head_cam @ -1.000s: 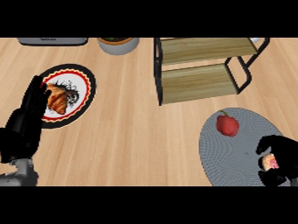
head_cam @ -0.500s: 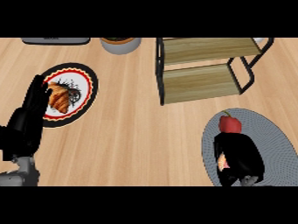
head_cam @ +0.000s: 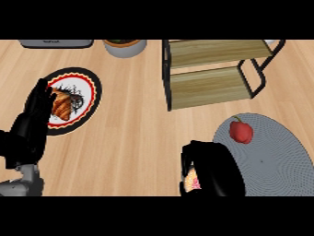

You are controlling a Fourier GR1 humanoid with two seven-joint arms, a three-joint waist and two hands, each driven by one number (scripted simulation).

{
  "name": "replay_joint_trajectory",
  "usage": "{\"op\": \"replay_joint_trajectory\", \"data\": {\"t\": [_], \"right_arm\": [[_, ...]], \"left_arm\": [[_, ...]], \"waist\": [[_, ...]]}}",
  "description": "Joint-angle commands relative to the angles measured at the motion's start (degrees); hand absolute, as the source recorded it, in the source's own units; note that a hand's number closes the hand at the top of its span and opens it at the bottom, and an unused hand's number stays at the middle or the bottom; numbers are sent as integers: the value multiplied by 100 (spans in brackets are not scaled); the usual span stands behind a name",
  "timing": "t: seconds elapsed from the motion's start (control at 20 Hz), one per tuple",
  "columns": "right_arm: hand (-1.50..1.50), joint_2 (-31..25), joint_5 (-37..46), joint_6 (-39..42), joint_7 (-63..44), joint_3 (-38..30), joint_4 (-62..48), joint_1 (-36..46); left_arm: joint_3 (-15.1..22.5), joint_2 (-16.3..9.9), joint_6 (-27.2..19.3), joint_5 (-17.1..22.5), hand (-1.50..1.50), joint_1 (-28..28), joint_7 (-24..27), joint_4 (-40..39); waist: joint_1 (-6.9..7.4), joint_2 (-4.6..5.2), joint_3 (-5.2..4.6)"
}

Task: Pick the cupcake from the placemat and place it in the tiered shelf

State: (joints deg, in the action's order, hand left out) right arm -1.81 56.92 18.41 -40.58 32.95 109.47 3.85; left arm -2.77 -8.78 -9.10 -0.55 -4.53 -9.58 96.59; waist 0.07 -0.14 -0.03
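My right hand (head_cam: pixel 210 168) sits at the left edge of the round grey placemat (head_cam: pixel 282 156), fingers curled around the cupcake (head_cam: pixel 191 180), of which only a pink and yellow sliver shows at the hand's lower left. The tiered shelf (head_cam: pixel 213 73), with wooden boards in a black frame, stands at the back, beyond the placemat. My left hand (head_cam: pixel 31 124) rests open at the left, fingers up, over the edge of a plate.
A red pepper (head_cam: pixel 241 131) lies on the placemat's far part. A round plate (head_cam: pixel 84 99) with a croissant sits at the left. A grey plant pot (head_cam: pixel 125 46) and a dark appliance (head_cam: pixel 56 43) stand along the back edge.
My right hand, with the cupcake in it, has swung left across the placemat from its right side to its left edge. The left hand has stayed put.
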Motion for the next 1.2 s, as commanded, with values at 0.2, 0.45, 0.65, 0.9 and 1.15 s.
{"op": "replay_joint_trajectory", "data": {"t": [0.2,0.45,0.65,0.9,1.15], "right_arm": [[150,177,-425,-539,-1708,-186,1857,867],[150,179,-189,17,-2534,-656,2113,1813],[150,99,-418,818,-2309,-1564,2239,2138],[150,-81,-886,788,-1915,-2853,1588,2921],[150,79,-408,-179,-1248,-2612,708,2748]], "left_arm": [[-159,-85,143,107,0,183,248,-84],[-184,-123,187,135,0,13,-43,-50],[-57,33,-68,-98,0,-269,-199,-68],[-15,65,97,-86,0,225,139,114],[-412,-146,397,213,0,-103,284,-346]], "waist": [[-7,-12,-6],[6,1,-2],[-34,8,0],[11,11,0],[9,16,1]]}}
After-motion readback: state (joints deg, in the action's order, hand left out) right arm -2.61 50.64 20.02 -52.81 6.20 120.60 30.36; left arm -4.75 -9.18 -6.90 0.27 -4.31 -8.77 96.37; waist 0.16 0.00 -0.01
